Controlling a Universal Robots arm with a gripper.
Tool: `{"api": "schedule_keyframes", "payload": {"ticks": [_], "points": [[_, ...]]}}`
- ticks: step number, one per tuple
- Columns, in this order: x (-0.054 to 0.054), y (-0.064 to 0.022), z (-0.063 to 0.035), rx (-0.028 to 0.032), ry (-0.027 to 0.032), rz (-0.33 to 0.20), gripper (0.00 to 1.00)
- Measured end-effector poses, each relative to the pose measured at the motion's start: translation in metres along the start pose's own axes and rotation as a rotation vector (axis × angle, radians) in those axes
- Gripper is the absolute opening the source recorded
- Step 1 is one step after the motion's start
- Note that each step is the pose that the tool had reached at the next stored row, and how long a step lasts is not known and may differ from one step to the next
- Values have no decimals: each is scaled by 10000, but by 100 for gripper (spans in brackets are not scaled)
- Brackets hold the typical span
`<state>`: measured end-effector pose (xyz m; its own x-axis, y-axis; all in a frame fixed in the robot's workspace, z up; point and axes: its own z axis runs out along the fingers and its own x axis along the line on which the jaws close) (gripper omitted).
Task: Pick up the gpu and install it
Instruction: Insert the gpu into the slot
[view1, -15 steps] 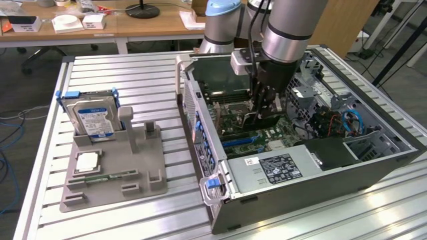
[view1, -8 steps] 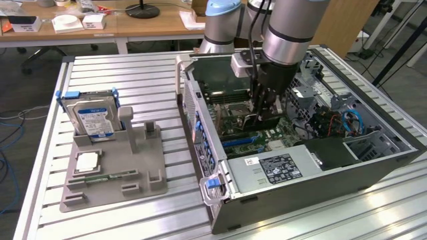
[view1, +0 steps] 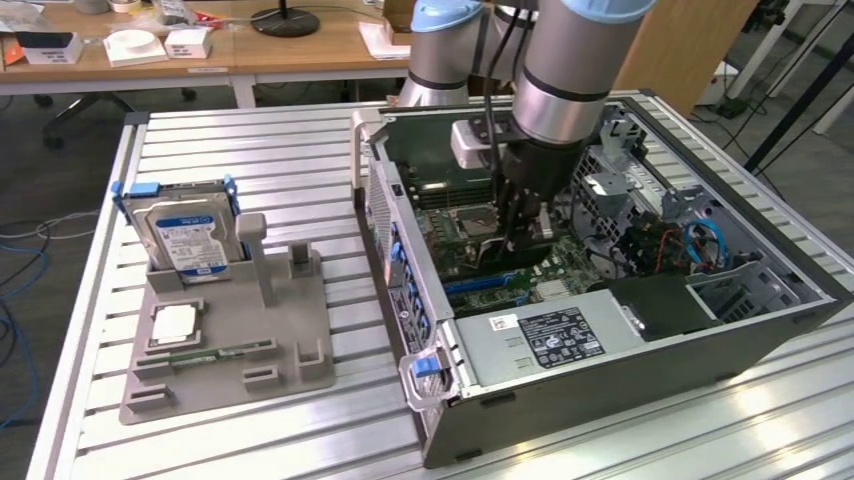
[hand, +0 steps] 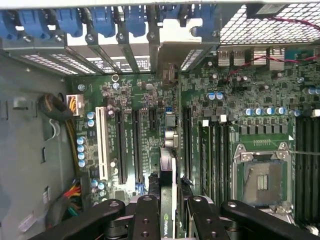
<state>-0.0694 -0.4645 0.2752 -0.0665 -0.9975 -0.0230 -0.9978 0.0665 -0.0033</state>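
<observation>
Gripper inside the case, fingers clamped on the gpu, seemingly edge-on over motherboard slots; hard drive at case's nine o'clock

Gripper inside open computer case, clamping gpu over motherboard; hard drive upright in grey holder, well apart.

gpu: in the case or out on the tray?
In the case: gpu held on edge in the gripper, above the motherboard slots. Seated: cannot tell.
</observation>
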Motion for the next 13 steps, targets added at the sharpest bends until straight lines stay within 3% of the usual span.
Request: {"api": "schedule_keyframes", "payload": {"ticks": [3, 13], "points": [[6, 66, 35, 11, -1, 13, 26], [9, 70, 36, 11, 0, 11, 26]]}}
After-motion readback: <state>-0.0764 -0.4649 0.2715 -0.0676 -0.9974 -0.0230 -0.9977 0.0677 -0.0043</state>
